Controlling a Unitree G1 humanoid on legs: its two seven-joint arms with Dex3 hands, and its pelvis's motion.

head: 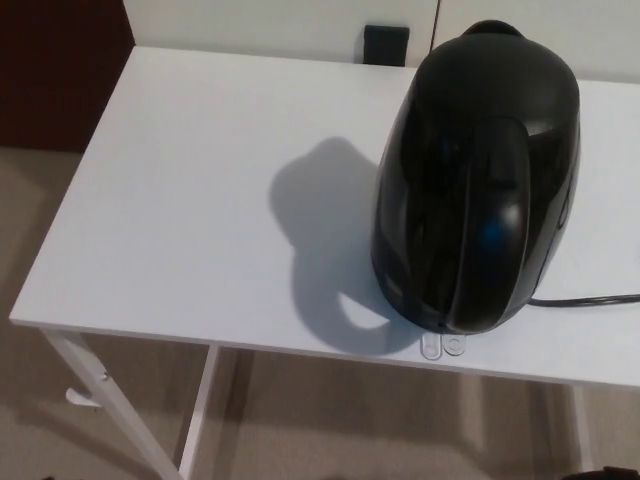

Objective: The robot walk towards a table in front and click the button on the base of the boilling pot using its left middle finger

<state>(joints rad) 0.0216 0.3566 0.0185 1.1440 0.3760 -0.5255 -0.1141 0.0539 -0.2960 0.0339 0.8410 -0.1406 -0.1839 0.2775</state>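
Left hand: out of view, state unknown | boiling pot (pixel 478 180) upright at desk (pixel 190 200) front-right edge, buttons (pixel 443 346) below | risk: blind reach nudges pot, misses button.

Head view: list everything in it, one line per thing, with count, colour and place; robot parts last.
table: one, white, fills most of the frame; a white leg shows at lower left.
boiling pot: one, glossy black, on the table's right part near the front edge.
tabs: two, pale, on the tabletop at the pot's base by the front edge.
cord: one, black, runs from the pot off the right edge.
wall plate: one, black, behind the table's far edge.
floor: beige, left and below.
robot part: dark sliver, bottom right corner; which part, unclear.
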